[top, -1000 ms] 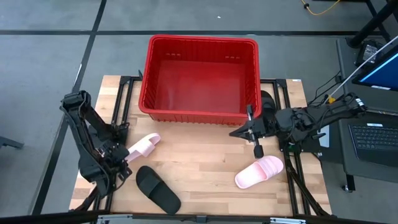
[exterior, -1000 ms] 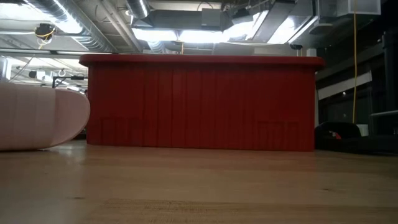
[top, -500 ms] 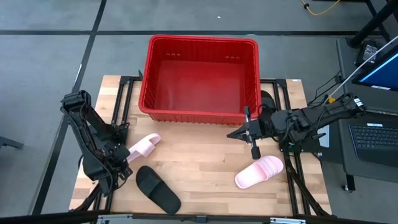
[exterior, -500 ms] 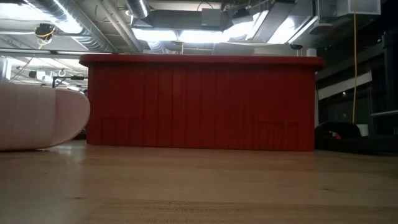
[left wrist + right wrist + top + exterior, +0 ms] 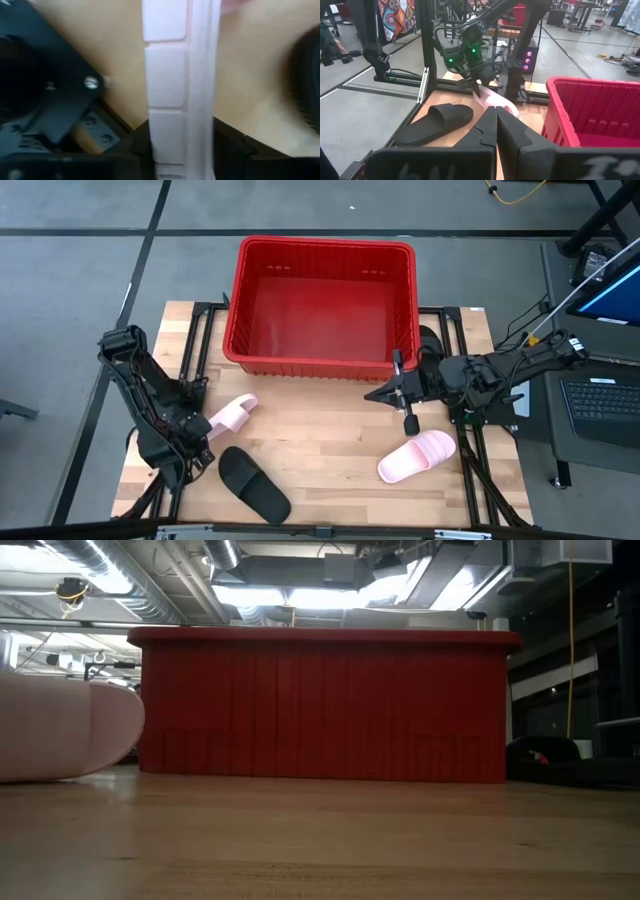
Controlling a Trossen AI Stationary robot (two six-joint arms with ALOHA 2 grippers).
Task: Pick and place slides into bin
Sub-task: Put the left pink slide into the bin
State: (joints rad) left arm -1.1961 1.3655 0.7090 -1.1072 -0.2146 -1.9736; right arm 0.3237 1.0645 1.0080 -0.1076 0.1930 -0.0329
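Observation:
The red bin (image 5: pixel 325 244) stands at the table's far middle; it also shows in the low view (image 5: pixel 320 705). My left gripper (image 5: pixel 200 430) is closing on a pale pink slide (image 5: pixel 232 415) at the table's left. A black slide (image 5: pixel 253 483) lies flat near the front edge. A second pink slide (image 5: pixel 417 456) lies flat at the right front. Another black slide (image 5: pixel 430 343) lies beside the bin's right wall, partly under my right arm. My right gripper (image 5: pixel 374 395) is shut and empty, above the table before the bin's near right corner. My left gripper is closing on the pink slide at the end nearest the table's left edge (image 5: pixel 167 135), one finger on each side of the sole. The sole's narrow side edge faces the wrist camera. In the right wrist view the slide (image 5: pixel 497 102) slants down from the fingers (image 5: pixel 479 89) toward the table.
Black frame rails (image 5: pixel 205 315) run along the table's left and right sides. A laptop (image 5: pixel 600 395) and cables sit beyond the right edge. Bare wood (image 5: pixel 330 430) lies between the slides in front of the bin.

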